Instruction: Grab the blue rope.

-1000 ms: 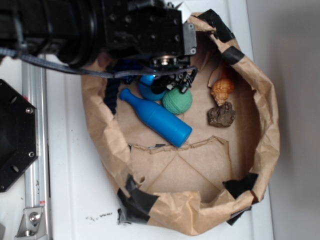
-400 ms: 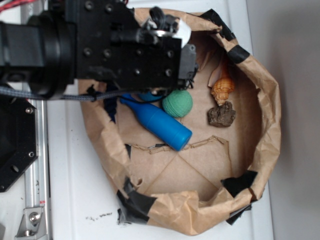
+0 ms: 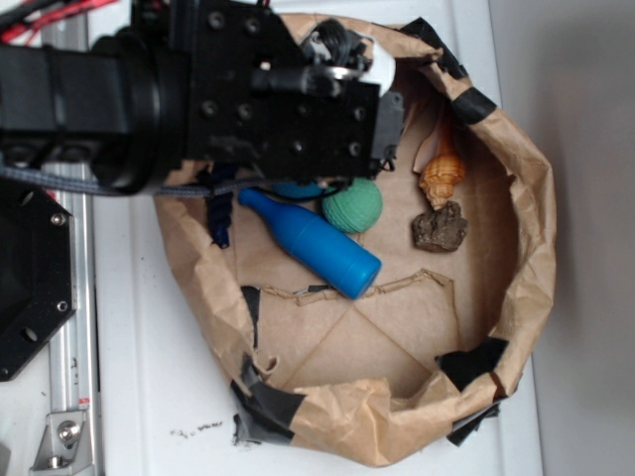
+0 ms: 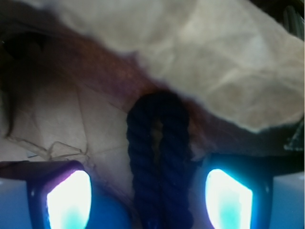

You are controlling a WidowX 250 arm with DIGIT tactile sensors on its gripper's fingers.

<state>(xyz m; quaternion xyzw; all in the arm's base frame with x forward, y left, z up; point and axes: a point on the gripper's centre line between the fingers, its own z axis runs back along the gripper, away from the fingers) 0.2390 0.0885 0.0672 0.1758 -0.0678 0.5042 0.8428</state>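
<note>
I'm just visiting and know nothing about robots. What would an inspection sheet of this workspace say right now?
Surface: white table holding a taped brown paper bin.
Job's things: blue rope, folded double, lying between the fingers.
Clutter: blue bottle, teal ball, shell, rock.
End effector: open, straddling the rope, not closed on it.
Cables: grey braided cable along the arm.
Surroundings: black mount, metal rail.

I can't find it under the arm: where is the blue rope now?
In the wrist view the blue rope lies between the open gripper's fingers, under the paper wall. In the exterior view one end shows beside the blue bottle.
</note>
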